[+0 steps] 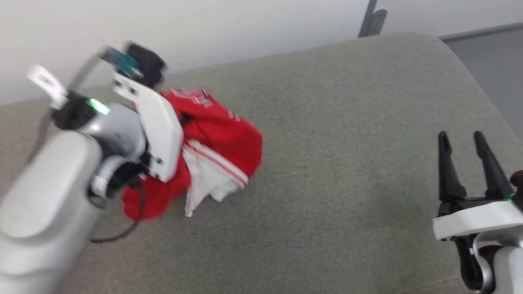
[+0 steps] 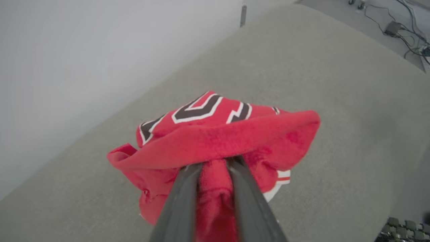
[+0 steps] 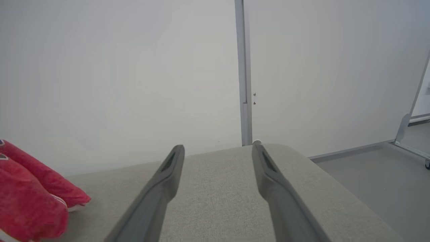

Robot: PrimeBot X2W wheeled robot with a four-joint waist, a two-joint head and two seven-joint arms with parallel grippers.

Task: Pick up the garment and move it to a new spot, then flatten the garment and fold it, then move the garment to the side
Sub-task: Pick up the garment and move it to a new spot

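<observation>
The garment is a bunched red jersey with white sleeve ends and striped trim, at the left of the grey cushion in the head view. Its black-and-white lettering faces up in the left wrist view. My left gripper is shut on a red fold of the garment, the cloth pinched between the two dark fingers; in the head view the left wrist covers that grip. My right gripper stands open at the lower right, far from the cloth, nothing between its fingers. A red edge of the garment shows at the left in the right wrist view.
The grey cushioned surface stretches wide to the right of the garment. A pale wall runs along its far side. The cushion's rounded right edge drops to a grey floor. A black cable hangs from my left arm.
</observation>
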